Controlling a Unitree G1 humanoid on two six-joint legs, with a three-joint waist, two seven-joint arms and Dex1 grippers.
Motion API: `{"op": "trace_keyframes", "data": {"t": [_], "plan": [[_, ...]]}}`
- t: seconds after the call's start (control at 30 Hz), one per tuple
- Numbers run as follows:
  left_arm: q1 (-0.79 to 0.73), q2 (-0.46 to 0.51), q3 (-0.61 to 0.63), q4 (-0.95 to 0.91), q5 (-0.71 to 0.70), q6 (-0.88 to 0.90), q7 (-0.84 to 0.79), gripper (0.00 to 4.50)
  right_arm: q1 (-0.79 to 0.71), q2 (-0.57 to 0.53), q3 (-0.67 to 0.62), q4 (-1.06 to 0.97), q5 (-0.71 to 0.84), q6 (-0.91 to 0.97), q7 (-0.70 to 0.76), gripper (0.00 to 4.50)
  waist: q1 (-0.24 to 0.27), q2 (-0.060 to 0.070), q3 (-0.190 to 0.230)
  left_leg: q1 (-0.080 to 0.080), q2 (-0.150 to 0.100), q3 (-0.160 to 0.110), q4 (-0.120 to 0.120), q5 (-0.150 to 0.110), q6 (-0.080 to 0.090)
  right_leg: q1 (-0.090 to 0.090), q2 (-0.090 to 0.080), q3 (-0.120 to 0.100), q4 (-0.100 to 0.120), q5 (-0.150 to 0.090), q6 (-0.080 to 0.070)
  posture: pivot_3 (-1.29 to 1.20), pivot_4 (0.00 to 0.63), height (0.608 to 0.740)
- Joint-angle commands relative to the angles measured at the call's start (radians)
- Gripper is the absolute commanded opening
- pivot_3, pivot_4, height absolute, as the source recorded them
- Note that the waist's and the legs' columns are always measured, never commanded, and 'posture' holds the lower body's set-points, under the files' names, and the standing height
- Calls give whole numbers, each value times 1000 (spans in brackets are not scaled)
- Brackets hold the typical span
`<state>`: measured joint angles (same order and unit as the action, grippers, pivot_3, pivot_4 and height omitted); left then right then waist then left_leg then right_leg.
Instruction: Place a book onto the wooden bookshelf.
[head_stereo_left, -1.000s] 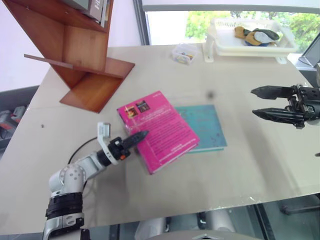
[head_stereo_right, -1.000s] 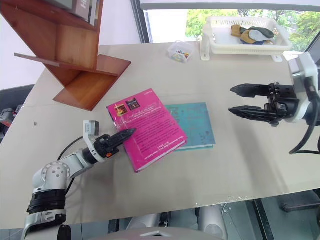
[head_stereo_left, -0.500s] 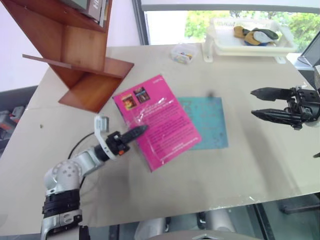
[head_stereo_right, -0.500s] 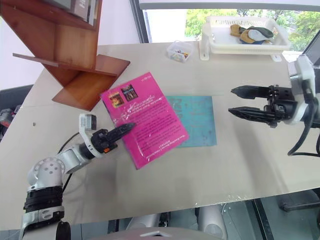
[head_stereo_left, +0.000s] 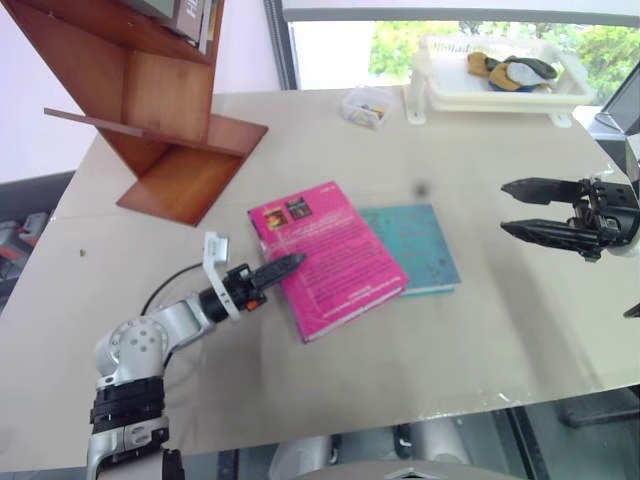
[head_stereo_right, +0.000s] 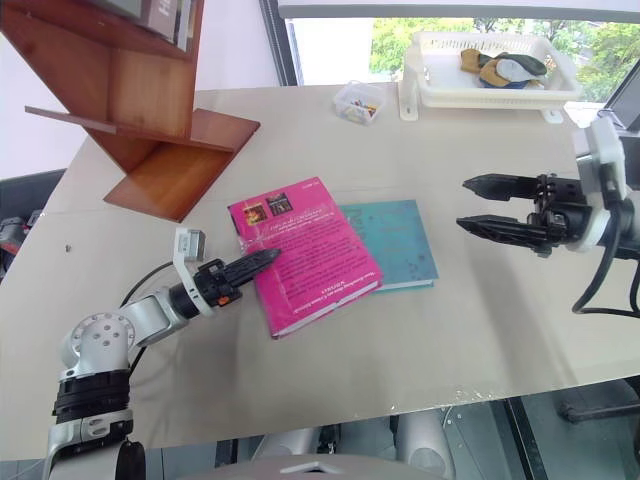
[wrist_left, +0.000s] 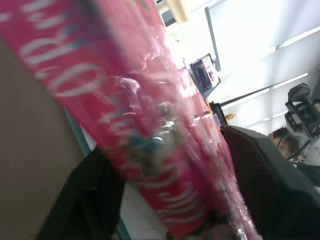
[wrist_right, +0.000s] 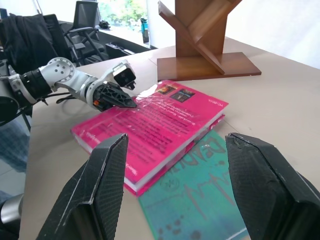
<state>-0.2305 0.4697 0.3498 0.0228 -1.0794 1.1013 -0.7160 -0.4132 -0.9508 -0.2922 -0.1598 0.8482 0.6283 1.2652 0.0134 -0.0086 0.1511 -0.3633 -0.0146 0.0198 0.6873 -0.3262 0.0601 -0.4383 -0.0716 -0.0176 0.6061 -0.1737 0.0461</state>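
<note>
A broad beige table (head_stereo_left: 480, 340) with a smooth, faintly glossy top is filling the scene, running back to a bright window with green foliage beyond. At the far left the wooden bookshelf (head_stereo_left: 150, 100) is standing on the table, its reddish-brown slanted boards crossing at angles, a thin ledge projecting to the left, and a few grey books (head_stereo_left: 190, 15) leaning in its upper bay. At the far right a white slotted plastic tray (head_stereo_right: 480, 75) is holding crumpled yellow and dark fabric, and a small clear plastic box (head_stereo_right: 360, 102) is sitting just left of it. The book (head_stereo_left: 325, 258) is lying flat near the table's middle, a glossy magenta paperback with white text, two small dark pictures near its far corner and white page edges along its near side; it is overlapping the left part of a teal-blue book (head_stereo_left: 425, 250) lying beneath it. The left gripper (head_stereo_left: 283, 268) is reaching in from the near left, its black fingers straddling the book's left edge, one above the cover and one below, closing on it. The right gripper (head_stereo_left: 520, 207) is hovering well to the right above the table, its fingers standing apart and pointing left.
</note>
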Motion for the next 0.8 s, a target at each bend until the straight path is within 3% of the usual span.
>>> {"op": "trace_keyframes", "data": {"t": [0.03, 0.53, 0.63, 0.73, 0.8], "plan": [[0, 6, 8, 20, 7, -27, -32, 3097, -5, -13, -43, -22, 13, -5, -3, 3146, 0, 0, 0, 0, 0, 0, 0, 0, 0, 0, 0, 0, 0, 0, 0, 0, 150, 740], [28, 32, 67, 37, -20, -16, -48, 3097, -18, -15, -28, -10, 3, -6, 1, 3146, 1, 0, 0, 0, 0, 0, 0, 0, 0, 0, 0, 0, 0, 0, 0, 0, 150, 740], [29, 24, 66, 22, -33, -6, -40, 2533, -16, -17, -29, -10, 2, -4, 2, 3146, 0, 0, 0, 0, 0, 0, 0, 0, 0, 0, 0, 0, 0, 0, 0, 0, 150, 740], [23, 9, 63, 12, -56, 9, -26, 1159, -15, -18, -30, -9, 0, -5, 2, 3146, 0, 0, 0, 0, 0, 0, 0, 0, 0, 0, 0, 0, 0, 0, 0, 0, 150, 740], [23, 2, 57, 1, -66, 17, -18, 836, -14, -19, -31, -9, 0, -6, 3, 3146, 1, 0, 0, 0, 0, 0, 0, 0, 0, 0, 0, 0, 0, 0, 0, 0, 150, 740]]}}
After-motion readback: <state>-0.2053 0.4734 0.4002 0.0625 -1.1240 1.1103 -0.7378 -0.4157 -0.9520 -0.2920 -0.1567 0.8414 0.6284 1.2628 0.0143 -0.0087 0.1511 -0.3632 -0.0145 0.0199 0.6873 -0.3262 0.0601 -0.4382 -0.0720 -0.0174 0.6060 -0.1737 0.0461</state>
